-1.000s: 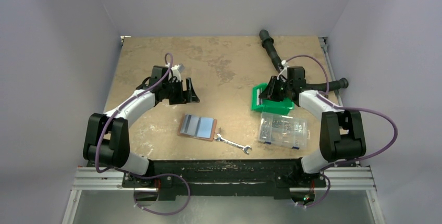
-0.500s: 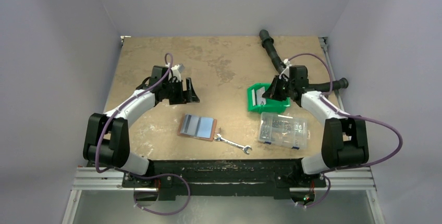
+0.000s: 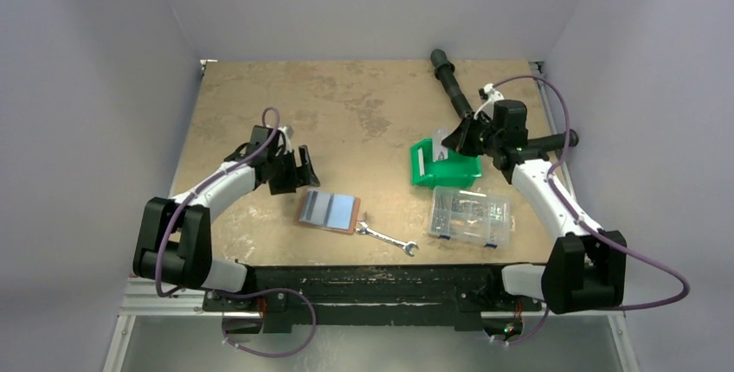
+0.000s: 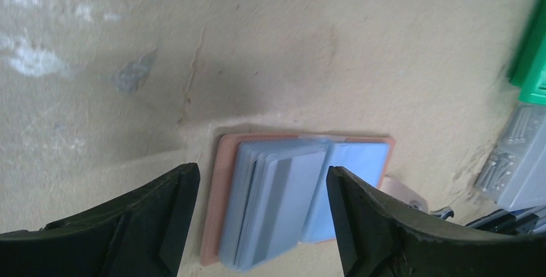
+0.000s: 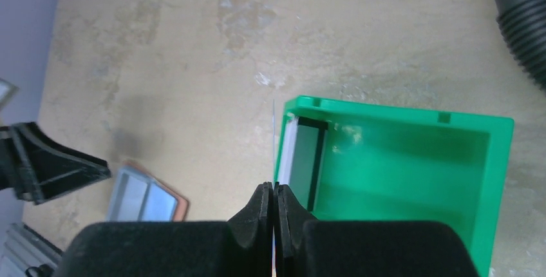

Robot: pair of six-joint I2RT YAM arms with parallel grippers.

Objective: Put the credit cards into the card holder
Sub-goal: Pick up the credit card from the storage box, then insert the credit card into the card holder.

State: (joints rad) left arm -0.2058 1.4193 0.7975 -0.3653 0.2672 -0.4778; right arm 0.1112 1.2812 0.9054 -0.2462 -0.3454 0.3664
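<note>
A card (image 5: 274, 145), its pale face showing, is pinched between the clenched right fingers (image 5: 261, 207), which hang over the left end of the green bin (image 5: 399, 117). Just inside that end of the bin stands a white strip in a black frame; any print on it is too small to tell. The left fingers (image 4: 161, 219) are spread wide and grasp nothing, poised low over the worktop (image 3: 346, 104) with the wallet (image 4: 216, 212) showing between them. The wallet lies spread flat near the front middle of the worktop, its reddish-brown rim framing its own plastic sleeves, light blue and grey-blue, fanned over its left half; their faces are blurred and no lettering can be read. A small wrench (image 3: 387, 240) lies just right of the wallet, and a clear box (image 3: 470, 216) of small parts sits in front of the bin. A black ribbed hose lies at the far right.
</note>
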